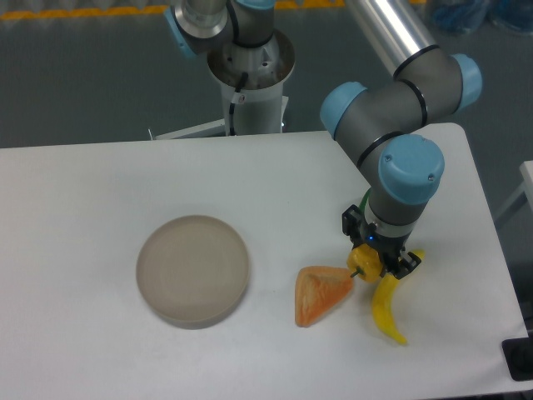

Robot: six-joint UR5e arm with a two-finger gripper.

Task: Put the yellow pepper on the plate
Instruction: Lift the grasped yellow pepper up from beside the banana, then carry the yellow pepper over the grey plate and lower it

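Pincer (pixel 372 263) pinching the yellow pepper (pixel 363 262) between its fingers, apparently high over the table (pixel 83 208) for carrying. A banana (pixel 386 310) lies just below it, an orange wedge (pixel 320 293) beside its left; the plate (pixel 192 269) sits well apart, bare.

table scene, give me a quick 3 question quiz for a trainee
1. True or false: the plate has nothing on it.
2. What sits between the fingers of the gripper? A) yellow pepper B) banana C) orange wedge
3. Fill in: the orange wedge lies between the plate and the ____.

Key: 1 true; 2 A; 3 banana
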